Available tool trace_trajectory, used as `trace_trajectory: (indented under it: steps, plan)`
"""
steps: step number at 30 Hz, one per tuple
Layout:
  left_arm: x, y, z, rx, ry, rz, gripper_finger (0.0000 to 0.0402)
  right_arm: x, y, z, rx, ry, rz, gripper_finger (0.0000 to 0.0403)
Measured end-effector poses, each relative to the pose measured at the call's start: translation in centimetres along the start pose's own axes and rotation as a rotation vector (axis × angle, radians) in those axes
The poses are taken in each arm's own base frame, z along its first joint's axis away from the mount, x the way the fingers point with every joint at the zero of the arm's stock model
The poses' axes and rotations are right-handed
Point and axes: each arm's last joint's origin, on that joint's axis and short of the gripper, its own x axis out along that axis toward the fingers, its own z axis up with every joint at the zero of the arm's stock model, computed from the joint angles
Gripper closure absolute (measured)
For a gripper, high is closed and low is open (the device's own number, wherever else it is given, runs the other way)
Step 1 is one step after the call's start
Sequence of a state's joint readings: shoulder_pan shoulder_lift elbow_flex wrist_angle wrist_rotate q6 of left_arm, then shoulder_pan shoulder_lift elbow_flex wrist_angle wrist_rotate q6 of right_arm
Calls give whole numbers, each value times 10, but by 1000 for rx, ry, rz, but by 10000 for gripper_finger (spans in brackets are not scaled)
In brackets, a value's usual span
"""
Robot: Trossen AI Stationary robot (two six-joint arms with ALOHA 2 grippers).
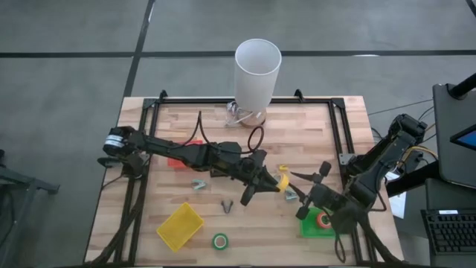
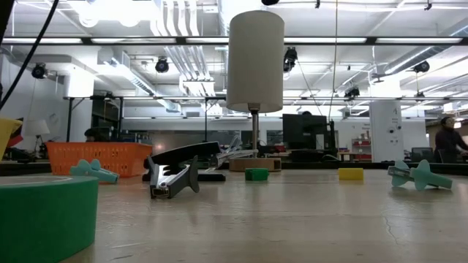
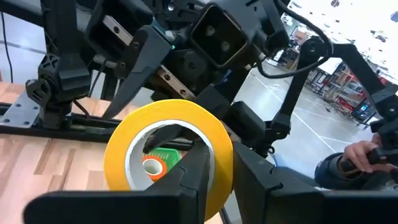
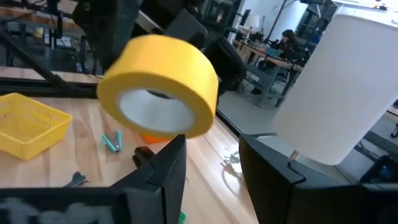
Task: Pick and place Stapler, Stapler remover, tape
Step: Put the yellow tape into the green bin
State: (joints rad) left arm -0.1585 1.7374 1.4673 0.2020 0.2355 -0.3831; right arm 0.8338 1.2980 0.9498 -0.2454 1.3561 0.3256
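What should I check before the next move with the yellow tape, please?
1. Left claw shut on the yellow tape: ok.
2. Right claw open: ok.
3. Yellow tape inside the right claw: not ok, it hangs in front of it.
4. Green tray has free room beside the orange tape: cannot tell, the right arm covers part of it.

Table layout, as you are seeing it from above

You are looking at the left gripper (image 1: 262,181) holding a tape roll (image 1: 283,179) over mid-table, with the right gripper (image 1: 307,187) sitting just right of it. A cylinder (image 1: 257,71) is standing at the far edge; a basket (image 1: 180,226) and another tape ring (image 1: 220,241) are lying near the front-left.
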Motion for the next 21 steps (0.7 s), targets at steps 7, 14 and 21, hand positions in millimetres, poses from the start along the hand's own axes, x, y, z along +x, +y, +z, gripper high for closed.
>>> trace_trajectory:
  steps: [7,14,21]
  plan:
    - [0,0,-2,-1,7,3,347,13,-2,1,-10,31,25,277]
    - [0,1,-5,-4,14,3,339,14,-1,3,-8,31,48,289]
    - [0,2,-8,-11,37,1,348,14,3,4,12,56,165,293]
